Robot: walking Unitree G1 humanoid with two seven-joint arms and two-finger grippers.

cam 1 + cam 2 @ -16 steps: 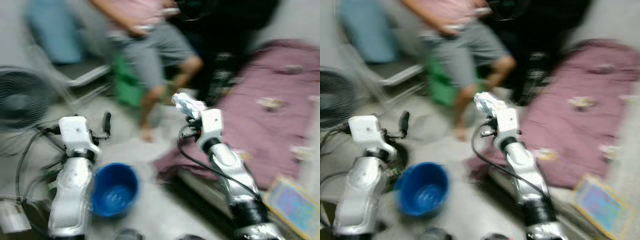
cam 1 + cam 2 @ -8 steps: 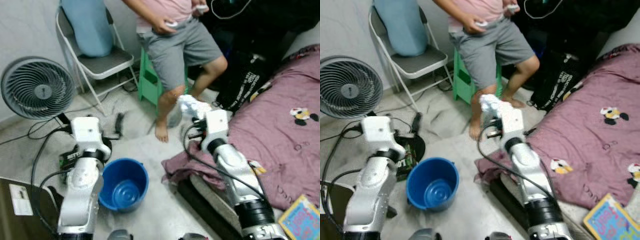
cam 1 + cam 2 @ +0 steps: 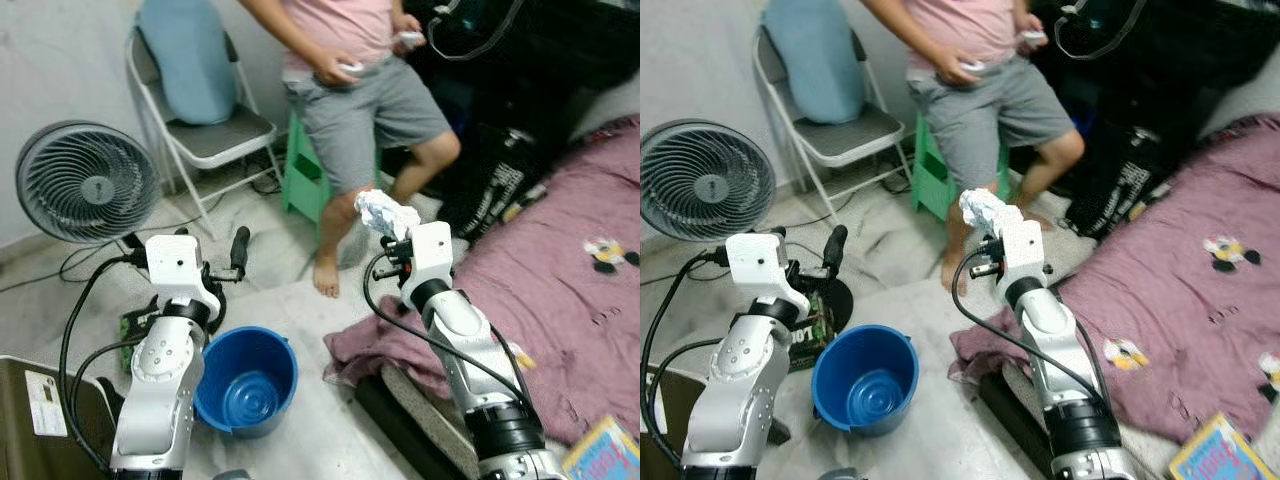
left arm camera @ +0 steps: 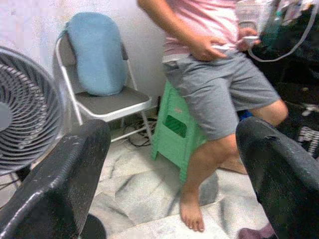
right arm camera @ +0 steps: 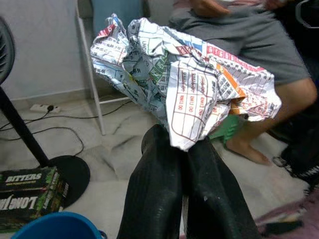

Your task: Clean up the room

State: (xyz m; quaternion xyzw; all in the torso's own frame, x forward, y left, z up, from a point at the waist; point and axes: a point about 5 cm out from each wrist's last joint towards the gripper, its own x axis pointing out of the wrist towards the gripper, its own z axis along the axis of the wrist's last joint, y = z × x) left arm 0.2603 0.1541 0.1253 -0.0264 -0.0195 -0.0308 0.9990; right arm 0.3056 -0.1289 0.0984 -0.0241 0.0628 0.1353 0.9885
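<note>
In the left eye view, the right hand (image 3: 385,222) was raised in front of the robot, clamped on a crumpled paper wad (image 3: 385,211) that stuck up above its fingers. Below and toward the robot's left, a blue bucket (image 3: 247,379) stood on the floor between the two silver arms. The left hand (image 3: 238,252) was held up near the bucket, above its rim. A floor fan (image 3: 85,183) stood at the far left, a folding chair (image 3: 205,135) with a blue cushion behind it, and a person (image 3: 365,95) sat on a green stool (image 3: 306,175). A purple bedspread (image 3: 560,290) covered the bed on the right.

In the left wrist view, the two black fingers (image 4: 65,184) stood wide apart with nothing between them, the seated person's leg (image 4: 199,174) beyond.

In the right wrist view, the fingers (image 5: 154,194) were pressed together on the lower edge of the printed paper wad (image 5: 184,84); the bucket's rim (image 5: 60,226) and a green carton (image 5: 30,191) lay below.
</note>
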